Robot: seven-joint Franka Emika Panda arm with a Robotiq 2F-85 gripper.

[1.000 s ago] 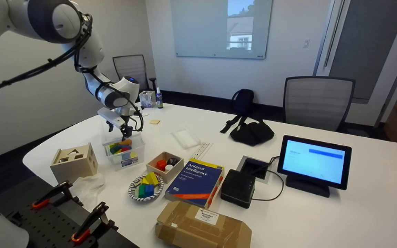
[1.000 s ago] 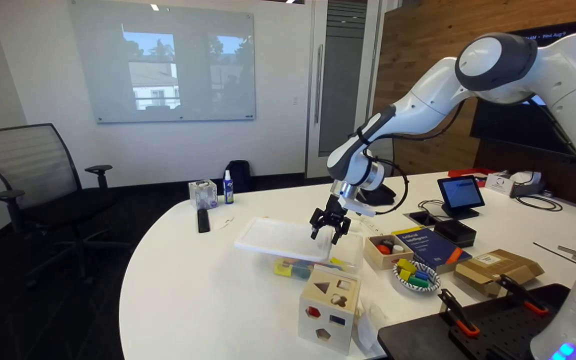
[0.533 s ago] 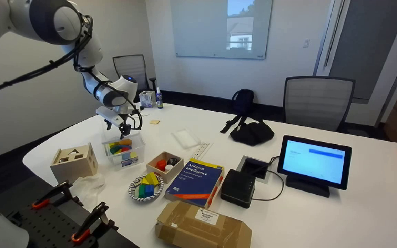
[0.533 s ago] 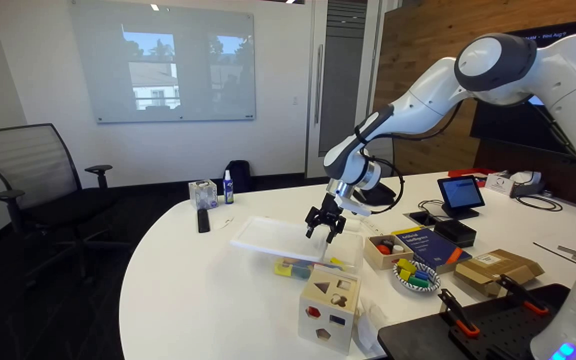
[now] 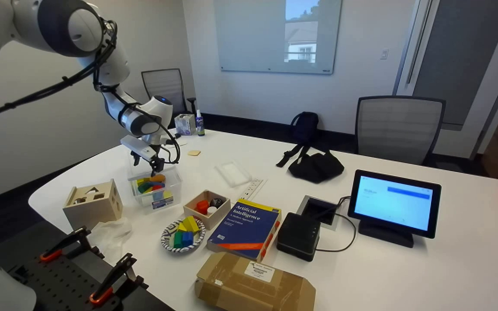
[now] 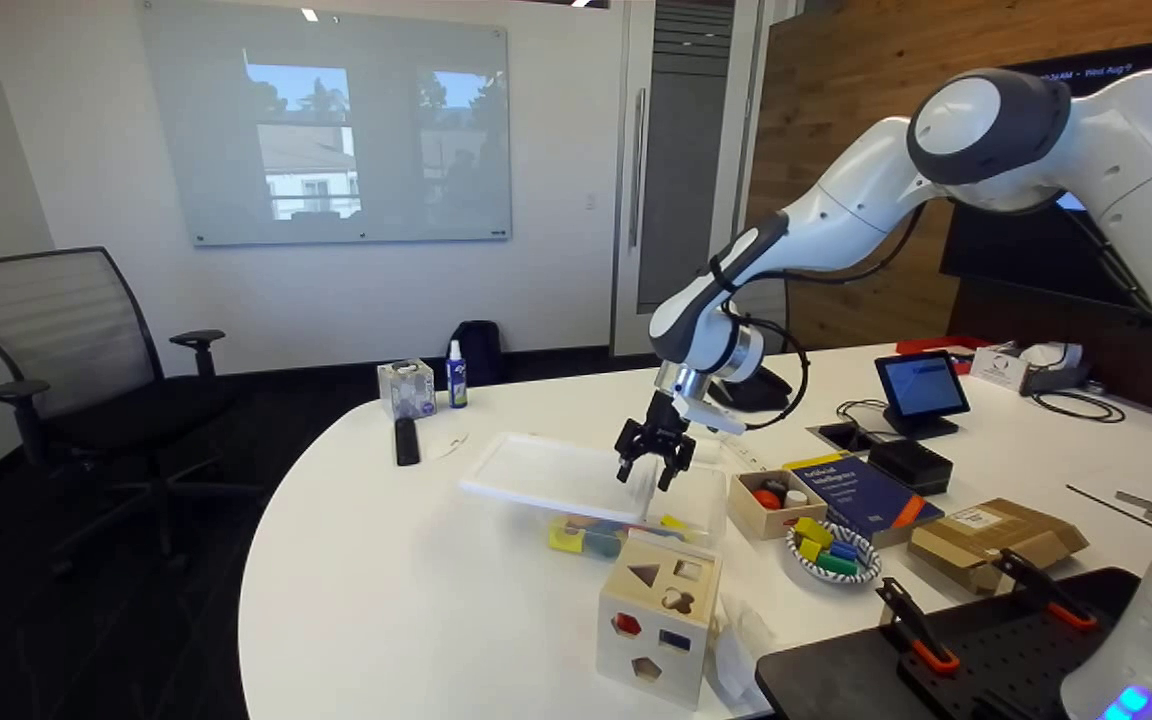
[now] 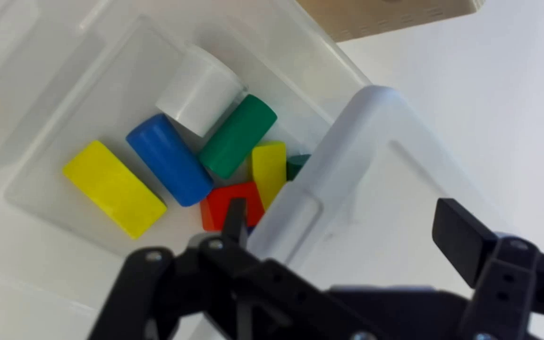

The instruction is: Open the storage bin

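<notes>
Storage bin [image 7: 121,85] partly uncovered, lid [image 6: 556,475] parked over one end

So the bin's sitting upright on the white table [image 6: 386,590], just beside the wooden shape-sorter cube [image 6: 656,620]. Looking at it in an exterior view with that cube in front, the long axis seems to run roughly left to right; the lid sticks out past the left end and the right end is exposed. On the wrist cam the same axis goes upper left to lower right, exposed end at upper left. There's a sticker [image 5: 162,203] on the side that faces the camera in an exterior view.

Inside you can see a yellow block [image 7: 114,189], blue cylinder [image 7: 170,160], green cylinder [image 7: 237,137], white cylinder [image 7: 201,89] and a red block [image 7: 219,200], plus bits tucked by the lid's edge.

Gripper [image 6: 645,481] hangs over the lid's edge, fingers [image 7: 463,241] spread wide, one tip over the blocks and the other over the lid. Can't tell if either is touching.

Further out: wooden tray [image 5: 219,215] of small pieces, patterned bowl [image 5: 165,242] with more blocks, blue textbook [image 5: 247,224], cardboard box [image 5: 255,285], and a tablet [image 5: 394,203] way off across the table.
</notes>
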